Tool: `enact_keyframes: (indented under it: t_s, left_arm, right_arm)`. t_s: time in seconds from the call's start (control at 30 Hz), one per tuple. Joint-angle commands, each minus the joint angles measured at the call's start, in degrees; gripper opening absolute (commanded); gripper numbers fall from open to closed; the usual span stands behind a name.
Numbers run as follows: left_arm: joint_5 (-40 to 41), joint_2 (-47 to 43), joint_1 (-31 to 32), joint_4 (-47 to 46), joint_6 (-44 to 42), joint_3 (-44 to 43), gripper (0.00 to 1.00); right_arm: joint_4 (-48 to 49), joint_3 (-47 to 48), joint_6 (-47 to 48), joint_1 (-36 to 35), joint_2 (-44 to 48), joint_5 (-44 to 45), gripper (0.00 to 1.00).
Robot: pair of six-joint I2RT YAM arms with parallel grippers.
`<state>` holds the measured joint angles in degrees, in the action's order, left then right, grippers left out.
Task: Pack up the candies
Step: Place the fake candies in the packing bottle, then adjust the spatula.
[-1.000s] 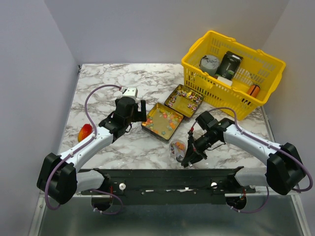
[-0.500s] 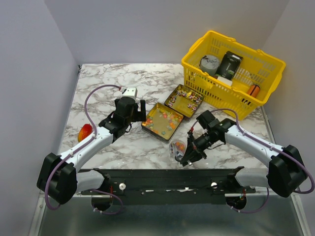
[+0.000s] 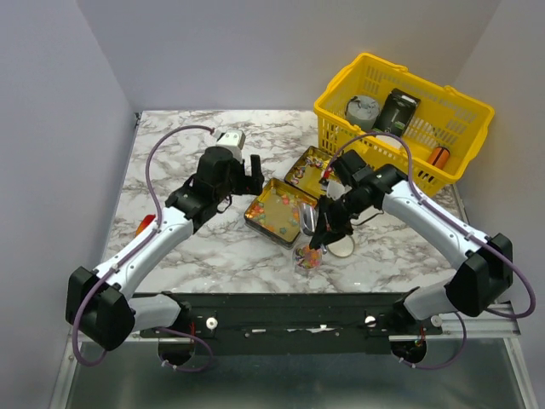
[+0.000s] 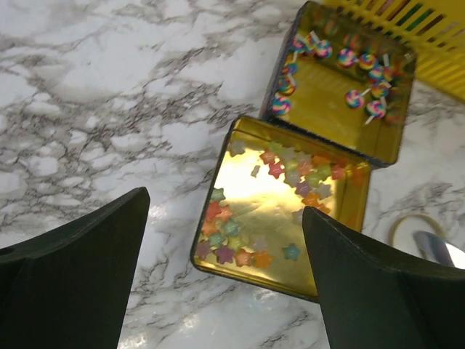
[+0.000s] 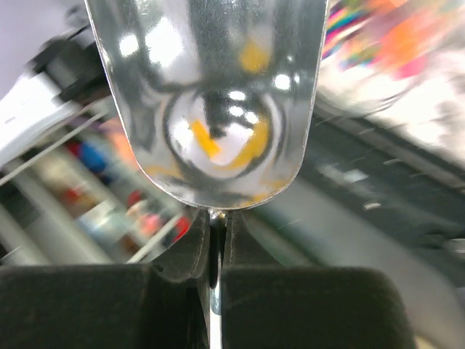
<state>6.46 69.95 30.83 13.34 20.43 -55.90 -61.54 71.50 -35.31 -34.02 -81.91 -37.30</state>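
Note:
Small star-shaped candies (image 4: 227, 231) in orange, green, purple and pink lie in an open gold tin (image 4: 243, 156), seen in the top view (image 3: 271, 223). More candies fill a small clear jar (image 3: 306, 256) in front of it. My right gripper (image 3: 327, 223) is shut on the handle of a shiny metal scoop (image 5: 211, 94), held above the jar and beside the tin; the scoop (image 3: 309, 220) shows no candies in it. My left gripper (image 4: 225, 203) is open and empty, hovering over the tin's left edge (image 3: 249, 177).
A second gold tin (image 3: 320, 171) holds swirl lollipops (image 4: 360, 62). A round lid (image 3: 341, 247) lies right of the jar. A yellow basket (image 3: 451, 106) with an orange cylinder (image 3: 438, 158) stands back right. An orange-red lump (image 3: 145, 226) lies at the left.
My right gripper has lifted the scoop away from the jar and moved it back toward the tins. My left gripper has moved up, back and slightly right, over the star-candy tin.

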Motion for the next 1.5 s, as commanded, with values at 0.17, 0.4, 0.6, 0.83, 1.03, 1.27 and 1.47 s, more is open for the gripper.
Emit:
enact_keyframes:
  t_s: [0.17, 0.4, 0.6, 0.83, 1.03, 1.27, 1.47]
  left_arm:
    - [-23.5, 2.4, -0.1, -1.3, 1.5, -7.9, 0.99]
    - [-33.8, 6.9, 0.9, -4.8, 4.5, -6.8, 0.89]
    - [-35.3, 7.2, 1.8, -5.7, 4.8, -4.2, 0.81]
    - [-34.4, 9.5, 3.5, -6.4, 4.8, -3.1, 0.73]
    - [-29.0, 9.2, 3.6, -4.9, 3.8, -3.8, 0.72]
    - [-19.6, 4.0, 3.6, -0.9, 0.0, -5.5, 0.84]
    - [-21.7, 0.3, 3.6, -2.6, -0.7, -4.9, 0.91]
  right_arm:
    - [-4.6, 6.3, 14.2, -3.4, -2.9, 22.6, 0.01]
    - [-1.0, 8.6, 16.0, -7.5, -1.1, 28.0, 0.00]
    - [2.6, 9.1, 16.1, -8.0, 2.3, 25.7, 0.01]
    - [6.2, 10.1, 17.2, -7.9, 5.3, 19.2, 0.00]
    - [3.6, 12.9, 15.4, -8.0, 3.6, 21.3, 0.01]
    - [-1.9, 14.2, 14.1, -8.0, -0.6, 31.2, 0.01]
    - [-1.7, 13.3, 15.4, -8.2, -2.7, 31.0, 0.01]
